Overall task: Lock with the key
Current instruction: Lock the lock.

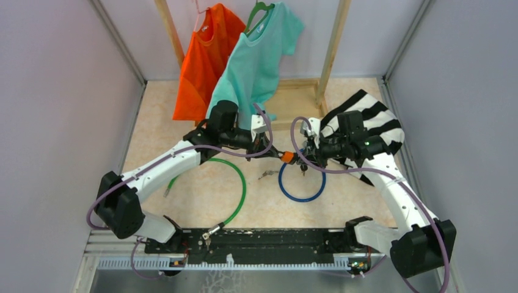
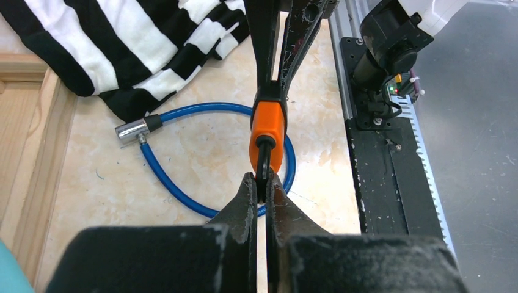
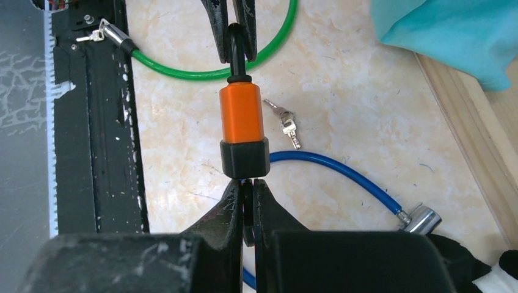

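The orange lock (image 3: 242,122) is bridging the whole gap between the left jaws and the right jaws, which are clamping its shackle and the key in it. Below the jaws, a blue cable (image 2: 207,108) and loose keys (image 3: 287,125) are cluttering the table (image 3: 342,79), with bare surface showing around them. A striped cloth (image 2: 122,49) is crowding behind the right jaws, and a green cable (image 3: 195,75) is lying behind the left jaws.
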You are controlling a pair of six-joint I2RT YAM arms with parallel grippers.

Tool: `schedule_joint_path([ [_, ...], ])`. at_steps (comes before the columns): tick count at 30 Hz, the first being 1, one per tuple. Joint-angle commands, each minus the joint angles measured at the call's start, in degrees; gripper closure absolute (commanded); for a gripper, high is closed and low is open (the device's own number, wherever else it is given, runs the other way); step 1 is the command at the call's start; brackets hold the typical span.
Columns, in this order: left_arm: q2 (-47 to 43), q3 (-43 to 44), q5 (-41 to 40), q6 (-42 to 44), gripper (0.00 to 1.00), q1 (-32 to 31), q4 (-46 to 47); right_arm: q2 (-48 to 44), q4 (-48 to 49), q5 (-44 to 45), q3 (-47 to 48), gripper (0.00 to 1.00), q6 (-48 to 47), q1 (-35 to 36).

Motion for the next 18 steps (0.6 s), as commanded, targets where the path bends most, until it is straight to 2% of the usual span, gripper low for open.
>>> schedule_joint_path([
  [1,-2.34,1.34,0.56,2.05,1.00,0.40,1.13,-0.90,0.80,2.81,0.74,1.00,-3.31,-1.87],
  [12,-3.96,-0.86,0.24,4.30,1.00,4.34,-1.29,1.86,-9.07,4.88,1.56,1.00,-15.45,-9.28],
  [15,-4.73,-2.61,-0.21,4.56,1.00,5.54,-1.41,2.08,-9.70,4.20,1.16,1.00,-15.25,-9.42],
  [18,-4.98,-3.85,-2.70,6.07,1.00,6.03,-3.07,1.73,-6.82,1.16,0.57,1.00,-10.70,-9.37],
])
